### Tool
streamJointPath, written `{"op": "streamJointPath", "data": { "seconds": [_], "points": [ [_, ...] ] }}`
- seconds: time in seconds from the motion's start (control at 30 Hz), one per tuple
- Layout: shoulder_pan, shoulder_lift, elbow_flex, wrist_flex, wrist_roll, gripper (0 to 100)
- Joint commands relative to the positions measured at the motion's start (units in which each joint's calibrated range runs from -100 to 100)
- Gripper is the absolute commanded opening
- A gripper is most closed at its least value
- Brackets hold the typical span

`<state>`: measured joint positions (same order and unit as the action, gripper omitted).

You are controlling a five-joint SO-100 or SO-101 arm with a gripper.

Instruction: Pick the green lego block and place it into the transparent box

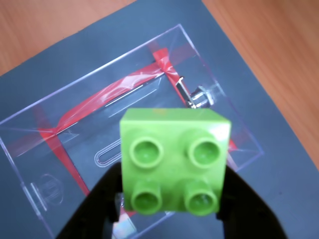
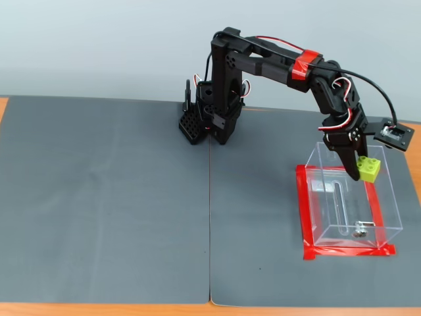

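Note:
The green lego block (image 1: 174, 162) is a lime brick with four studs, held between my black gripper (image 1: 172, 199) fingers. In the fixed view the block (image 2: 369, 168) hangs at the gripper (image 2: 360, 170) tip just above the far rim of the transparent box (image 2: 388, 197). The gripper is shut on the block. In the wrist view the transparent box (image 1: 30, 134) lies directly below the block, with a slot and a small metal fitting (image 1: 199, 97) on its bottom.
Red tape (image 2: 304, 217) frames the box on the dark grey mat (image 2: 105, 197). The arm's base (image 2: 207, 122) stands at the mat's back centre. Orange wooden table (image 1: 279, 59) shows beyond the mat's edges.

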<state>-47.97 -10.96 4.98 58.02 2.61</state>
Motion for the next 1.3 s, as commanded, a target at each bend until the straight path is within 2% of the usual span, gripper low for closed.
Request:
{"op": "streamJointPath", "data": {
  "seconds": [0.0, 0.1, 0.17, 0.2, 0.27, 0.63, 0.73, 0.9, 1.27],
  "points": [
    [-0.3, -0.5, 0.5, -0.5, -0.1, 4],
    [-0.3, -0.5, 0.6, 0.0, -0.1, 6],
    [-0.3, -0.5, 0.6, 0.1, -0.1, 14],
    [-0.2, -0.5, 0.6, 0.1, -0.1, 22],
    [-0.2, -0.5, 0.6, 0.1, 0.0, 26],
    [-0.2, -0.5, 0.5, 0.1, -0.1, 26],
    [-0.2, -0.5, 0.5, 0.1, -0.1, 23],
    [0.3, -0.5, -0.1, -0.7, -0.1, 2],
    [6.4, -6.3, 1.0, 0.0, -0.1, 2]
  ]
}}
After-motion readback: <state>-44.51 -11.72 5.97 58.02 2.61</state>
